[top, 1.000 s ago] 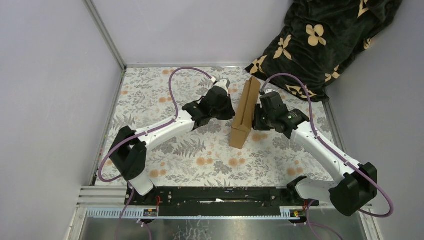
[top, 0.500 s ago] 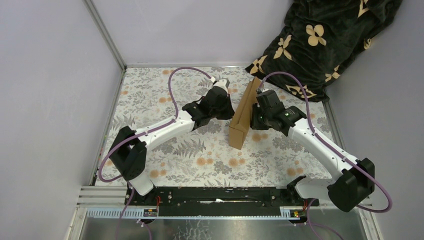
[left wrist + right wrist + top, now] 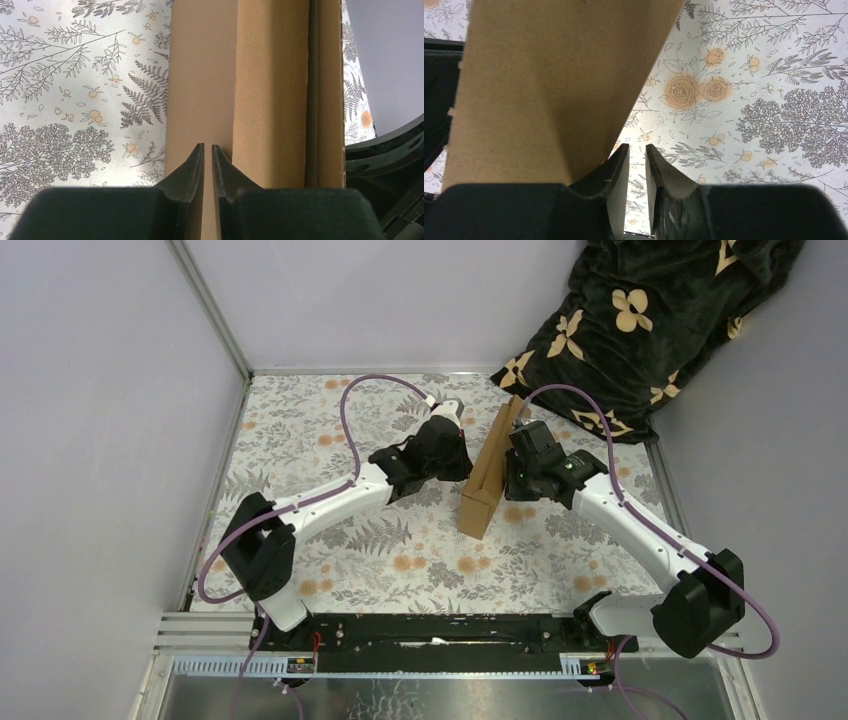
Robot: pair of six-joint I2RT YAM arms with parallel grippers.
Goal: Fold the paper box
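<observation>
The paper box [image 3: 488, 468], plain brown cardboard, stands on a long edge in the middle of the floral table, leaning, with my two grippers on either side. My left gripper [image 3: 464, 464] is against its left face. In the left wrist view its jaws [image 3: 208, 146] are nearly together with nothing between them, and the box's panels [image 3: 270, 90] fill the view just ahead. My right gripper [image 3: 510, 476] is at the box's right face. In the right wrist view it [image 3: 637, 146] has only a thin gap, empty, its left finger [image 3: 611, 167] beside the cardboard [image 3: 549, 85].
A dark blanket with beige flowers [image 3: 640, 320] is heaped at the back right corner, just past the box's far end. A metal frame rail [image 3: 212, 330] and grey walls bound the floral tablecloth [image 3: 330, 430] on the left and back.
The right gripper has barely moved against the box. The left gripper has edged right. The box now leans a bit more.
</observation>
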